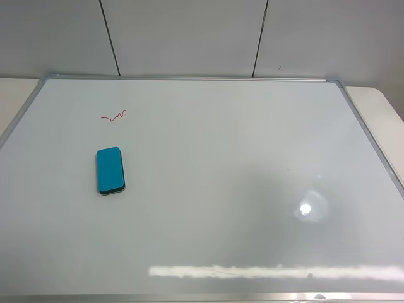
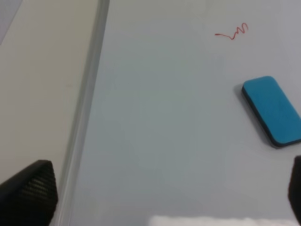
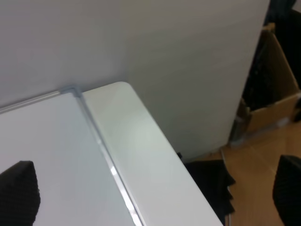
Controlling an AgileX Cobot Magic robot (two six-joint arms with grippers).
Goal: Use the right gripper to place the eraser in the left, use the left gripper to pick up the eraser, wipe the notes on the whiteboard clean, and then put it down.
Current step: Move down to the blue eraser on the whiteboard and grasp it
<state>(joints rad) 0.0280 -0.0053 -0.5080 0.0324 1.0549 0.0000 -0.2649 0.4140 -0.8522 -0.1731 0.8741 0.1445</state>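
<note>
The teal-blue eraser (image 1: 110,170) lies flat on the left part of the whiteboard (image 1: 240,189). The red notes (image 1: 115,116) are a short way beyond it, apart from it. Neither arm shows in the exterior high view. In the left wrist view the left gripper (image 2: 164,193) is open and empty, its fingertips (image 2: 28,193) wide apart above the board near its left frame. The eraser (image 2: 273,110) and the notes (image 2: 233,32) lie ahead of it, off to one side. The right gripper (image 3: 153,193) is open and empty high up, facing the board's far right corner (image 3: 70,92).
The board's silver frame (image 2: 89,94) runs along the cream table (image 2: 42,84). In the right wrist view the table edge (image 3: 155,155) drops to a wooden floor (image 3: 254,179), with a cardboard box (image 3: 275,94) and a dark object (image 3: 211,183) beside it. A grey wall (image 1: 189,38) stands behind the board.
</note>
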